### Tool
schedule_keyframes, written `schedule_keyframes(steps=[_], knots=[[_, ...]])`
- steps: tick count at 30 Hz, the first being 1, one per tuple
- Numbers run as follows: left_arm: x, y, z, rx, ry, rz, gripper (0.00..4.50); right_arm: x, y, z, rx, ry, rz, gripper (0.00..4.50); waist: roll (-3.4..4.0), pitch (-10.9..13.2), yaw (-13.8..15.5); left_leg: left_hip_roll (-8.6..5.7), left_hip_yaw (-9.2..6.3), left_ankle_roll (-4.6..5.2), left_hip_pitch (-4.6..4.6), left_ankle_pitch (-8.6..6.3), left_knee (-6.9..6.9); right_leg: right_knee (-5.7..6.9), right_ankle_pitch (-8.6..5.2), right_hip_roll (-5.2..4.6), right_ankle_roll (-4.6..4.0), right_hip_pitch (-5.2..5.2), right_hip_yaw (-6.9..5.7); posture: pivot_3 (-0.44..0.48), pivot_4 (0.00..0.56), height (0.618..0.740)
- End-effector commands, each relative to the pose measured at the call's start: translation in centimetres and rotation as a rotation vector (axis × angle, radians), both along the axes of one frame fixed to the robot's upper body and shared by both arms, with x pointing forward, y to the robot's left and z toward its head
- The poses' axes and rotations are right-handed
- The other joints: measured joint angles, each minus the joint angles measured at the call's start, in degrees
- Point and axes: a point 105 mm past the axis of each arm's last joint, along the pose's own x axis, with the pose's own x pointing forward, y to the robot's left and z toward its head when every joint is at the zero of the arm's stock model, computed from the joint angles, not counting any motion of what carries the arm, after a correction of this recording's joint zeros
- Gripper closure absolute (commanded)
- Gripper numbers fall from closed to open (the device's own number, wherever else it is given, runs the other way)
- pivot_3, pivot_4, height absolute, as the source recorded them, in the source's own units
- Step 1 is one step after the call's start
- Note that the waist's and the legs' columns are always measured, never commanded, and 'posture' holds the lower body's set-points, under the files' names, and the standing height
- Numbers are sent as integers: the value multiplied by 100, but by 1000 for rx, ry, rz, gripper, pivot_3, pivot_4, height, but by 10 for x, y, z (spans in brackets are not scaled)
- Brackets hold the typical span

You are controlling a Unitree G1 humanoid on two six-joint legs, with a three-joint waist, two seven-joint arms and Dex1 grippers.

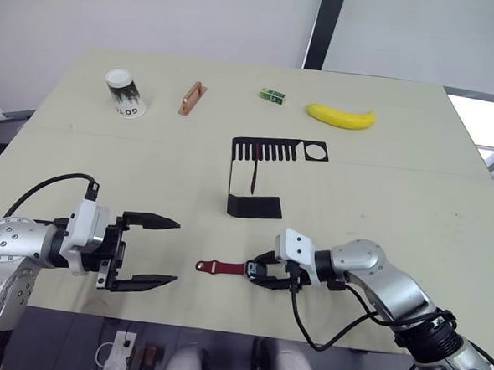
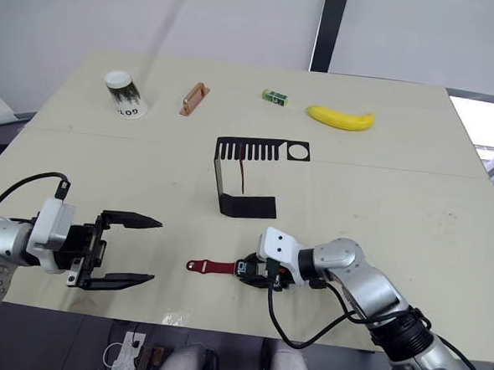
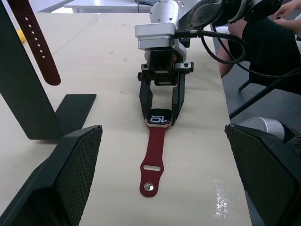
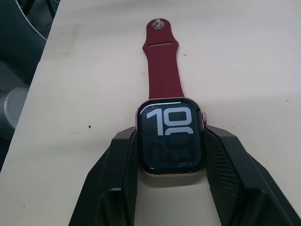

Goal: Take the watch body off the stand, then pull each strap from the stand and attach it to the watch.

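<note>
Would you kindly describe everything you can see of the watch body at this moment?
The watch body is a small square case with rounded corners, a pale gold-toned rim and a glossy black screen showing large light digits. It lies flat and face up on the beige table, near the front edge, off the stand. The right gripper clamps its two sides. One dark-red strap, ending in a metal pin, is attached to it and stretches towards the robot's left.

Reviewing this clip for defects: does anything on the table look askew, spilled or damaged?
Only the paper cup, standing upside down at the far left, nothing spilled. The watch body looks undamaged in the right gripper.
</note>
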Motion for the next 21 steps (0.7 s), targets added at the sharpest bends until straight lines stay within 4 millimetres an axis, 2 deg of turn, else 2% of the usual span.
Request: schedule_keyframes(steps=[1,4,6,9,11,14,17,19,21], knots=[[3,3,2,2,-26,10,0,8,-7,7,13,-27,-29,1504,0,0,-1,0,0,0,0,0,0,1,0,0,0,0,0,0,150,740],[4,3,1,12,-24,2,0,8,-10,18,37,-63,-15,83,0,0,3,0,1,0,0,0,0,-1,0,0,0,0,0,0,150,740],[6,5,3,16,-27,9,0,7,-18,29,54,-80,-4,30,0,0,7,-1,0,0,-1,0,0,1,0,-1,0,-1,0,0,150,740],[13,16,4,17,-31,69,0,9,-48,49,100,-135,-71,30,1,1,24,-1,-1,2,-3,-1,-2,1,0,-1,0,-1,-2,0,150,740],[13,26,2,15,-10,115,0,9,-68,59,147,-159,-129,30,0,1,30,-1,-1,3,-4,-2,-4,1,0,0,1,0,-5,0,150,740],[16,51,-6,47,-18,227,0,1,-104,77,263,-276,-170,30,1,1,31,1,-2,4,-4,-2,-9,-2,1,1,1,1,-6,0,150,740],[23,88,-10,30,-58,407,0,1,-172,69,194,-350,-418,30,1,1,31,0,3,6,1,-3,-9,-22,0,2,1,2,-5,0,150,740],[27,110,-11,14,-92,523,0,-6,-208,62,155,-378,-542,30,0,1,39,-2,7,10,4,-5,-9,-24,1,0,1,5,-4,0,150,740],[30,128,-9,-17,-123,617,0,-12,-234,61,158,-400,-652,30,0,0,32,-1,8,11,5,-6,-10,-24,0,0,1,5,-4,0,150,740]])
